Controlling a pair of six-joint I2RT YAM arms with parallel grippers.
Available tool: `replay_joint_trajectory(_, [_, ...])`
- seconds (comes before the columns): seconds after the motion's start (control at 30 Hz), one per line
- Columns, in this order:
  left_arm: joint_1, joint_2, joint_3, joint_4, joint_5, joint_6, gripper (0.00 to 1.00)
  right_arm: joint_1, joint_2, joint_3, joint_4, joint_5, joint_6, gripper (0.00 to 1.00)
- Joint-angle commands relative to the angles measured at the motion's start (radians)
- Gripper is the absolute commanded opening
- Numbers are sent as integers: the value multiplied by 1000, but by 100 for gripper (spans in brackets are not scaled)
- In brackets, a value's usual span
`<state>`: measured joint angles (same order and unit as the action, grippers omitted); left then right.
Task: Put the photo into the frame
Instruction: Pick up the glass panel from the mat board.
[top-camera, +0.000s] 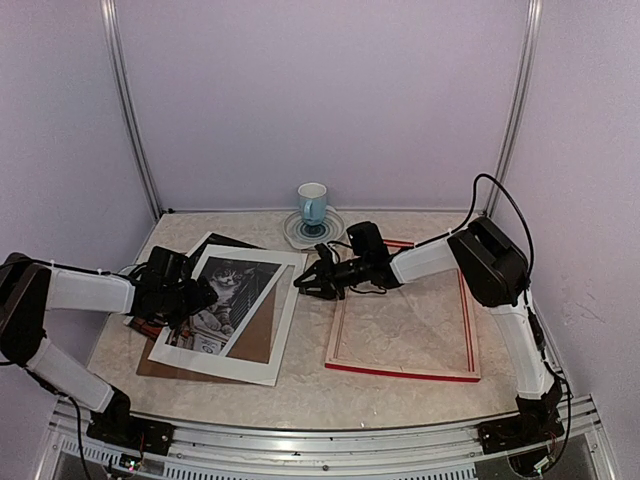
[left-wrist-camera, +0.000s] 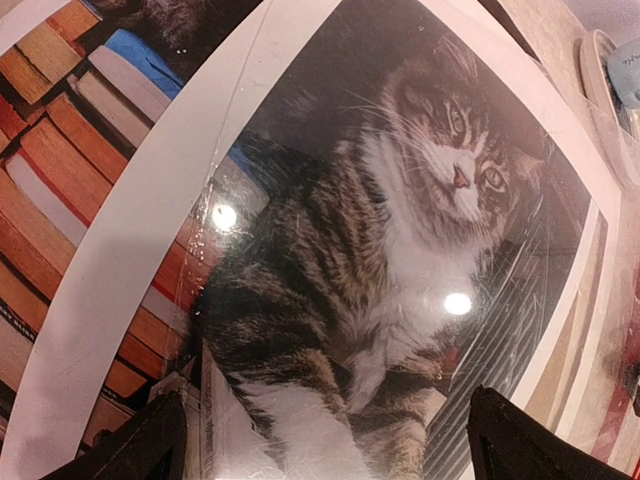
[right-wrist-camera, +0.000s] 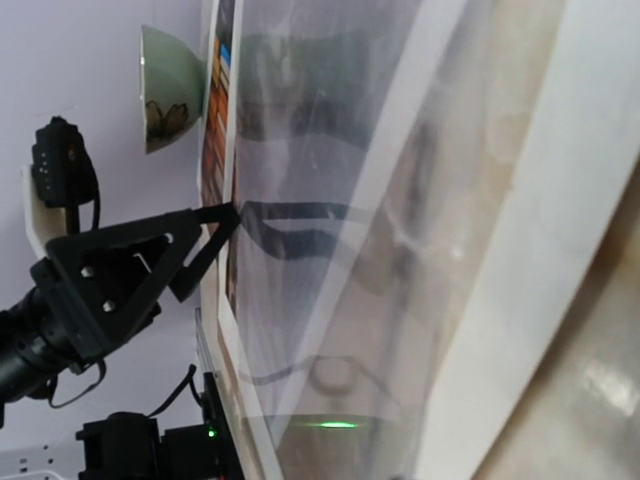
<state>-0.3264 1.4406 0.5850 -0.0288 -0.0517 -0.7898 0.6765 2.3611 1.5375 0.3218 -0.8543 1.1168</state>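
Observation:
The photo (top-camera: 235, 285) of a tabby cat and books lies at the table's left, partly under a white mat board (top-camera: 215, 360) and a clear glossy sheet (right-wrist-camera: 330, 250). In the left wrist view the cat (left-wrist-camera: 400, 230) fills the mat's window. My left gripper (top-camera: 195, 295) hovers low over the photo's left part, open (left-wrist-camera: 335, 445), with nothing between its fingers. My right gripper (top-camera: 305, 282) reaches to the right edge of the mat and clear sheet. Its own fingers are hidden in the right wrist view. The frame (top-camera: 468, 320) lies flat at the right, pale wood side up, with red edges.
A brown backing board (top-camera: 265, 335) lies under the mat. A blue-and-white cup (top-camera: 312, 205) on a saucer (top-camera: 295, 232) stands at the back centre, also in the left wrist view. The left arm (right-wrist-camera: 100, 280) shows in the right wrist view. Walls close in on three sides.

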Motion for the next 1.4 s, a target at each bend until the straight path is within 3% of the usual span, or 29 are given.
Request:
replay_joint_trajectory(0.0, [-11,5,-13,11,19,-17,96,-3,4,-14,50,-31,14,30])
replay_joint_trajectory(0.4, [-16,8,-10,15,24,-20,96,15,41,-6,92,-37,46,23])
replay_joint_trajectory(0.5, [-17,5,-11,16,26,-20,96,16,42,-1,91,-37,46,14])
replay_joint_trajectory(0.67, [-16,0,-12,18,24,-19,96,16,38,0,80,-29,37,11])
replay_joint_trajectory(0.8, [-16,1,-16,21,28,-20,96,16,36,-9,82,-29,34,1])
replay_joint_trajectory(1.37, [-16,-60,-18,-1,17,-21,96,6,-40,-90,106,-11,22,0])
